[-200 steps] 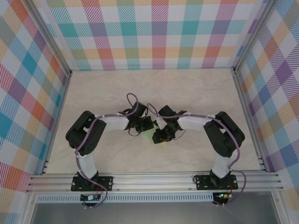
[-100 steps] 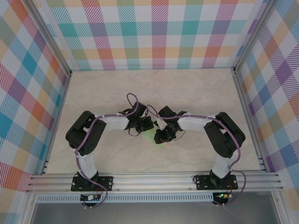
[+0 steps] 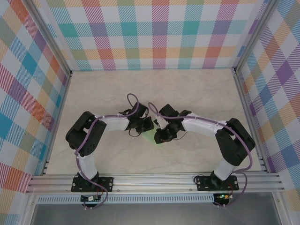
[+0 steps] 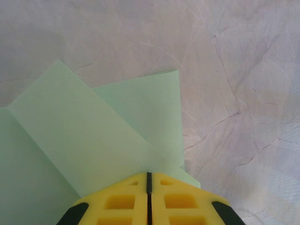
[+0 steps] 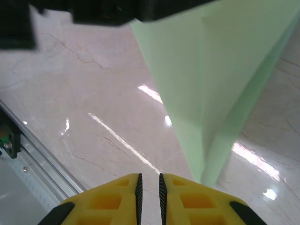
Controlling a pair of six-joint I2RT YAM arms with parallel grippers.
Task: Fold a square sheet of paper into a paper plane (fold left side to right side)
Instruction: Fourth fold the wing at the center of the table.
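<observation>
Right arm's elbow has swung outward, away from the sheet, since a second ago. Left arm unchanged.

Sheet of paper (image 3: 151,138): pale green, lying on the tabletop (image 3: 201,93), partly folded. Left wrist view: one flap of the sheet (image 4: 93,131) lies slantwise over another layer. Right wrist view: a crease runs down the sheet (image 5: 211,79), with a shaded strip along one edge.

Left gripper (image 4: 149,176): yellow fingers pressed together, tips at the sheet. Cannot tell whether a layer is nipped between them.

Right gripper (image 5: 150,177): fingers drawn close, slim slit left, bare tabletop seen through it, nothing pinched. A corner of the sheet ends just beside it.

Surface around the sheet: beige marble pattern, veined, glossy, with light glints.

Room: aluminium rail (image 3: 154,180) on the sheet's near side. Plaid walls (image 3: 154,33) stand beyond the sheet and on both flanks.
</observation>
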